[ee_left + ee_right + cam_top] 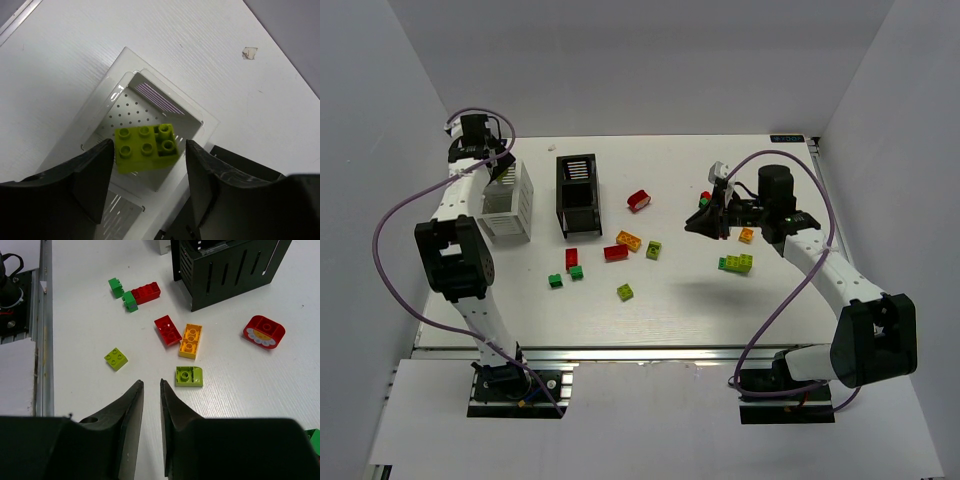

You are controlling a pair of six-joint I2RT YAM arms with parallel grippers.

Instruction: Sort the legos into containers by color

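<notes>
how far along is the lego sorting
Early. Done or nearly: one yellow-green brick is in or just above the white bin, between the left gripper's open jaws. In hand: nothing; the right gripper is empty, jaws slightly apart. Left: about ten bricks loose on the table, such as a red brick and an orange brick near the black bin.

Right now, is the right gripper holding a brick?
No, the right gripper stands slightly open with nothing between its jaws.
</notes>
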